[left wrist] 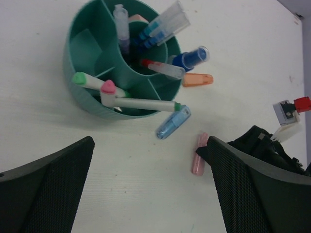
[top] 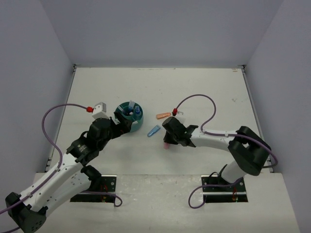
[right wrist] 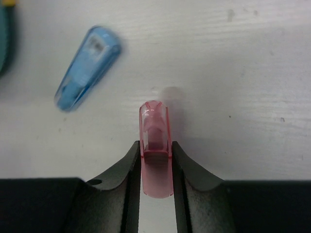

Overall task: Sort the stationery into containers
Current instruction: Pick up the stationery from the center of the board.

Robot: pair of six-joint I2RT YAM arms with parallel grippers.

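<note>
Pinching a stubby translucent pink marker (right wrist: 155, 124) lying on the white table (right wrist: 243, 73), the right gripper (right wrist: 155, 150) presses both its sides. A light-blue marker (right wrist: 87, 68) lies near it. The left gripper (left wrist: 149, 145) hangs released, jaws wide, near the round teal plastic organizer (left wrist: 82, 97), which holds several pens.
</note>
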